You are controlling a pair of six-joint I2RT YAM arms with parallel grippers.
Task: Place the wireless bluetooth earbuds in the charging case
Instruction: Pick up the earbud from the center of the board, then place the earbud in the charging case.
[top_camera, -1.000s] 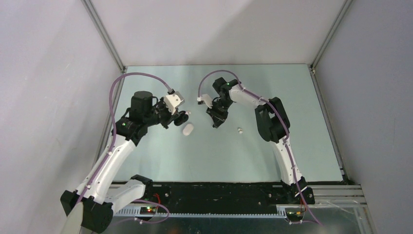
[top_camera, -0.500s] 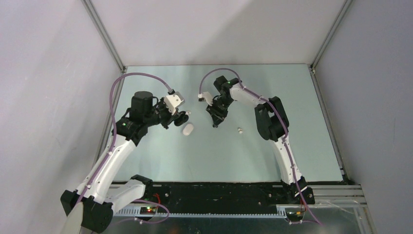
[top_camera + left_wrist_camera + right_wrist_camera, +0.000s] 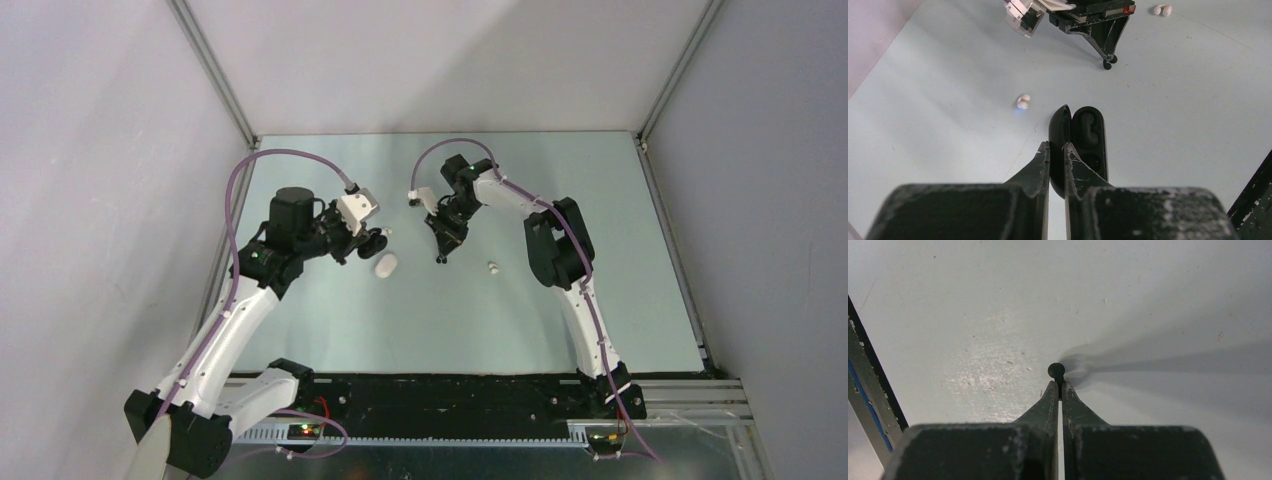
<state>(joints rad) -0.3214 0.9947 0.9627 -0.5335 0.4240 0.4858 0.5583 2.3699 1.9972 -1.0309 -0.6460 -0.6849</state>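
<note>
The left gripper (image 3: 1057, 146) is pressed together on the raised lid of an open, oval black plastic charging case (image 3: 1089, 132). The case is held well above the pale grey-green table (image 3: 450, 320), with its tray exposed. Two moulded wells are seen in the tray. The farther one holds a black bud. The nearer one appears empty, though it is partly hidden by a finger, so this is offered only as likely.

The right gripper (image 3: 1058, 384) is pinched on a tiny round black plastic earbud (image 3: 1056, 371), which is caught at the very tips of the fingers. The bud is down at the table surface with its shadow joined to it, and whether it is lifted clear cannot be told. It is well apart from the black case.

A small white plastic earbud (image 3: 1022, 102) is lying loose on the table near the lid side of the black case. A second white bud (image 3: 1162, 9) is lying farther off, beyond the right gripper. An oval white plastic case (image 3: 386, 266) is lying just beside the left gripper, apparently closed.

The task is judged to be partly done. The black case is opened and one black bud is gripped, and the other is seen seated. The carrying and seating of the gripped bud is left to be done. The other black bud is seen in the farther well of the case, and the white pair is not yet dealt with.
</note>
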